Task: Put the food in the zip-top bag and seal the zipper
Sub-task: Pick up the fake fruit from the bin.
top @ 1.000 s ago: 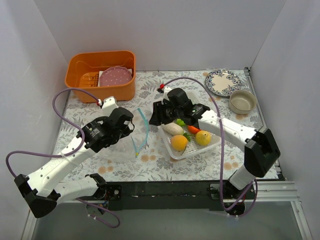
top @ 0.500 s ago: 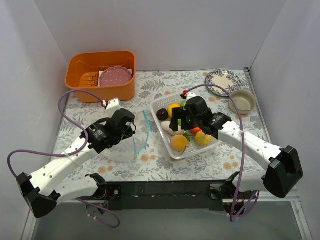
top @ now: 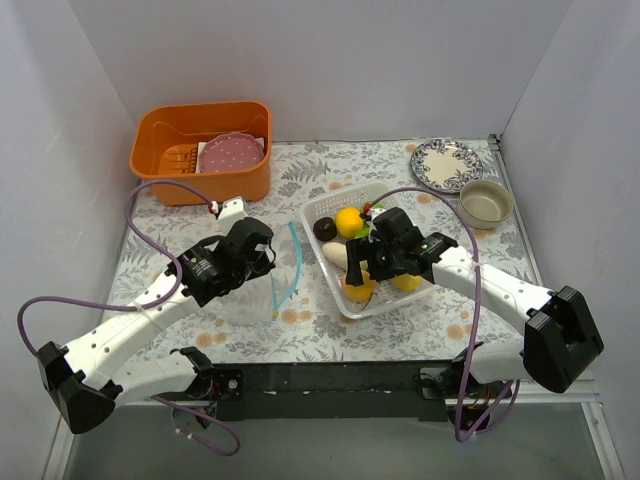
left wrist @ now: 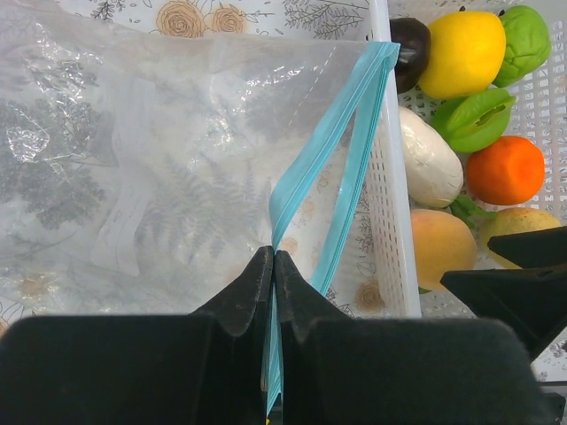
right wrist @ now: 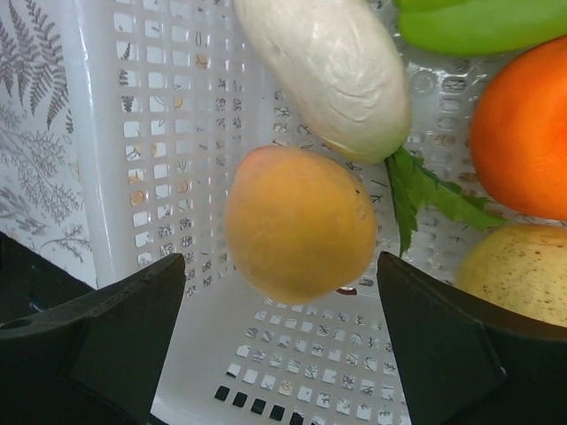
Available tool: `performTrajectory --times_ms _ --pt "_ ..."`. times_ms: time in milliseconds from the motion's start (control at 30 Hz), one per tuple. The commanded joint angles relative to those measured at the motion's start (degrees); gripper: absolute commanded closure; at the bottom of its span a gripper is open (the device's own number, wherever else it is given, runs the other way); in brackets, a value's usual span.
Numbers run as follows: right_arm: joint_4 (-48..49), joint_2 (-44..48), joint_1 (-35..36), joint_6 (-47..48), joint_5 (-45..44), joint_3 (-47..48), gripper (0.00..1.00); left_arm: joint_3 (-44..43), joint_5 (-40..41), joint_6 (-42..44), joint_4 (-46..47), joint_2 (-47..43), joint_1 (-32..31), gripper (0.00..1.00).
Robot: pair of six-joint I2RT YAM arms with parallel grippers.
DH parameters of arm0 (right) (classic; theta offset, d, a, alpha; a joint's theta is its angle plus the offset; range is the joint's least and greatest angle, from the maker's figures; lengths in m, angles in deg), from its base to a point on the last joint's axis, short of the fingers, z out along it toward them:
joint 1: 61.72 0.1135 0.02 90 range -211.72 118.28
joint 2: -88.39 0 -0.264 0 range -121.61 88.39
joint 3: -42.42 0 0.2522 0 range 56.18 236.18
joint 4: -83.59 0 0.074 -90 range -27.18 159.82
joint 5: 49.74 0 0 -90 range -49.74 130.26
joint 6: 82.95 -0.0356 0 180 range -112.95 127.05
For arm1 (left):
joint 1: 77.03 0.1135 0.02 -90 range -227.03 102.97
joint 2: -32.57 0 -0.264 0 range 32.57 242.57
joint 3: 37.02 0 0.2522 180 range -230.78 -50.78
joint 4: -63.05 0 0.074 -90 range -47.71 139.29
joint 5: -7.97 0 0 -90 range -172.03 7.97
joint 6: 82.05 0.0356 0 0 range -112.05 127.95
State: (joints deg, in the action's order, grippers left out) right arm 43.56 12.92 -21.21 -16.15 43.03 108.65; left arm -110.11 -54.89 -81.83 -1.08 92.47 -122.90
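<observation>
The clear zip-top bag (top: pixel 232 303) lies on the patterned cloth left of the white mesh basket (top: pixel 318 212). Its teal zipper strip (top: pixel 296 255) stands up in a loop and the mouth is open. My left gripper (top: pixel 268 262) is shut on the left side of the zipper strip (left wrist: pixel 319 159). The food lies in the basket: a yellow piece (left wrist: pixel 461 53), a green one (left wrist: pixel 524 35), a dark brown ball (left wrist: pixel 409 40), a white oblong (left wrist: pixel 430 159) and an orange one (left wrist: pixel 505 168). My right gripper (right wrist: pixel 282 266) is open low in the basket, a jaw on either side of an orange-yellow round fruit (right wrist: pixel 299 226), not touching it.
An orange bin (top: pixel 160 150) holding a pink plate (top: pixel 232 153) stands at the back left. A patterned plate (top: pixel 445 163) and a beige bowl (top: pixel 486 203) are at the back right. The basket wall (right wrist: pixel 133 133) is close to my right gripper's left finger.
My right gripper has moved from the basket's back left corner to its front and come down over the orange-yellow fruit. My left gripper has shifted slightly right, still holding the strip.
</observation>
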Motion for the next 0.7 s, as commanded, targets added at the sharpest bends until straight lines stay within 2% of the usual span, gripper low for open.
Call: performTrajectory --times_ms 0,500,533,667 --pt "3.1 -1.5 0.1 2.8 5.8 -1.7 0.04 0.6 -0.5 0.5 1.2 -0.5 -0.1 1.0" --pt "8.2 -6.1 0.1 1.8 3.0 -4.1 0.05 1.0 -1.5 -0.2 1.3 -0.9 -0.1 1.0" --pt "8.2 -6.1 0.1 1.8 2.9 -4.0 0.07 1.1 -1.6 -0.3 1.4 -1.0 -0.1 1.0" --pt "8.3 -5.2 0.1 1.8 2.8 -4.0 0.4 1.2 -1.6 -0.7 1.2 -1.0 -0.1 1.0"
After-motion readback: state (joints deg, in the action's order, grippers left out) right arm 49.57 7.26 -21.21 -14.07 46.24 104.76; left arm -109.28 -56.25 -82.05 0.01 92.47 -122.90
